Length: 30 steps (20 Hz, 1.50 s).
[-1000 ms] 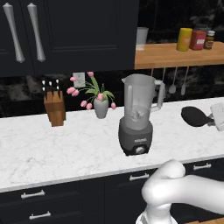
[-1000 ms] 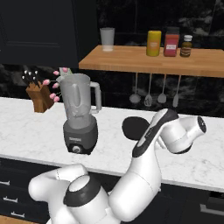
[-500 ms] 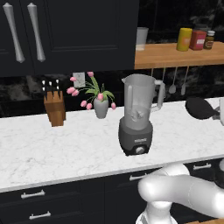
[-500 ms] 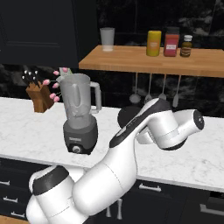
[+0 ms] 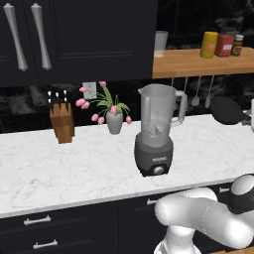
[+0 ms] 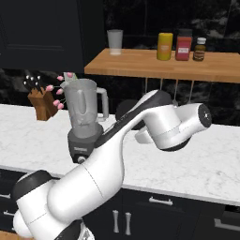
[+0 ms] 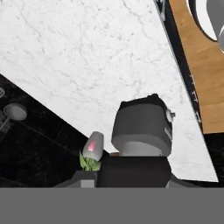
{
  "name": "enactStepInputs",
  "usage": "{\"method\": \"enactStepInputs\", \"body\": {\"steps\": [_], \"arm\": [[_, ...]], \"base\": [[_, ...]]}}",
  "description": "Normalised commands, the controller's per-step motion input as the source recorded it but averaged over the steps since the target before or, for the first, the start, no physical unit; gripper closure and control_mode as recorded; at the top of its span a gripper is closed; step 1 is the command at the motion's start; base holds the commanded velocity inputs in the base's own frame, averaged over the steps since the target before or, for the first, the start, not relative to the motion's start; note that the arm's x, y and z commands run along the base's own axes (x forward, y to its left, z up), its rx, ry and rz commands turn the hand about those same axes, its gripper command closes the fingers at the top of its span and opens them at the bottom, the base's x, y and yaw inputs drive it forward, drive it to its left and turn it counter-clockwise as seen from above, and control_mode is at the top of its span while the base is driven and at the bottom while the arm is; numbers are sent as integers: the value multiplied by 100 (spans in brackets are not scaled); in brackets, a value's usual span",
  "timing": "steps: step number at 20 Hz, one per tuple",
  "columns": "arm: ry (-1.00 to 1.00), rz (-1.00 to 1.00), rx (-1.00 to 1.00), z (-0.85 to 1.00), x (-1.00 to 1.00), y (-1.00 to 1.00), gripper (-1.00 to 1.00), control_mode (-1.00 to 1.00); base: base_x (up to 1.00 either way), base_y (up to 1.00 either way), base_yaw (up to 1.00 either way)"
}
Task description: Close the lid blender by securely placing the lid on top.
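Lid: a flat, round, matte black disc (image 5: 227, 110), held up in the air at the right edge of the left base view, level with the upper half of the jar and well to the right of the blender; in the right base view a dark rounded edge of it (image 6: 125, 111) shows behind the white arm
Claw: closed on the lid; in the hand view a dark block (image 7: 133, 171) sits at the bottom where the tips rise
Blender: dark grey rounded base with a front knob and a tall clear grey jar with a side handle (image 5: 156, 130), standing on the white marble surface (image 5: 59, 168), jar top uncovered
Hand view adds: the blender base (image 7: 142, 127) seen from above, a pink tulip just beside it
Left base view adds: knife block (image 5: 61, 120), vase of pink tulips (image 5: 113, 119), both behind and left of the blender
Shelf: wooden (image 6: 187, 65), with a glass, a yellow jar, a red jar and a small dark jar
Writing: the jar labels and a pale mark on the blender base are too small to read
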Motion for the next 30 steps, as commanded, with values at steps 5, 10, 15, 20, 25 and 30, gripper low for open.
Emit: {"method": "enactStepInputs", "body": {"steps": [5, 10, 15, 20, 25, 30], "arm": [[-8, 2, 0, 46, -7, 46, 100, -100], [-3, 6, 3, 30, 0, 56, 100, -100], [-5, 10, 5, 37, 0, 46, 100, -100], [-3, 8, 1, 40, 2, 47, 100, -100], [-1, 6, 0, 32, 13, 38, 100, -100], [0, 5, 0, 26, 30, 32, 100, -100]], "base": [[0, 0, 0], [0, 0, 0], [0, 0, 0], [0, 0, 0], [0, 0, 0], [0, 0, 0]]}}
